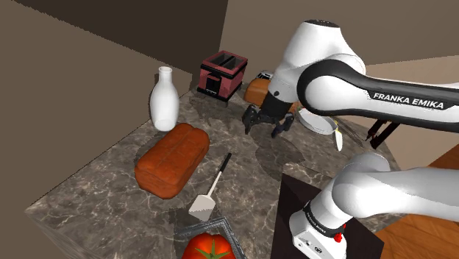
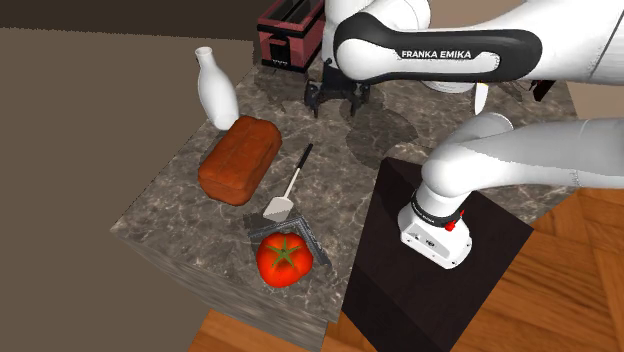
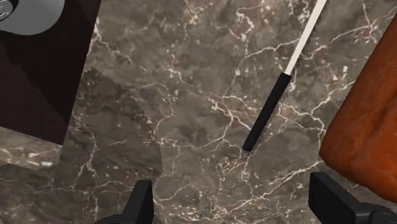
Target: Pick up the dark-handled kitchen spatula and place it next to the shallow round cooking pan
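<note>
We see the gripper (image 1: 263, 131) hanging above the marble counter (image 1: 95, 187) with its fingers (image 3: 143, 203) spread wide and nothing between them. The spatula (image 1: 213, 184) lies flat on the counter just beside the reddish-brown loaf (image 1: 171, 158), its dark handle pointing toward the gripper and its pale blade toward the tomato (image 1: 212, 249). From the wrist we find the handle's tip (image 3: 267, 111) ahead of the open fingers and apart from them, while a pale round pan (image 1: 320, 123) sits partly hidden behind the arm.
</note>
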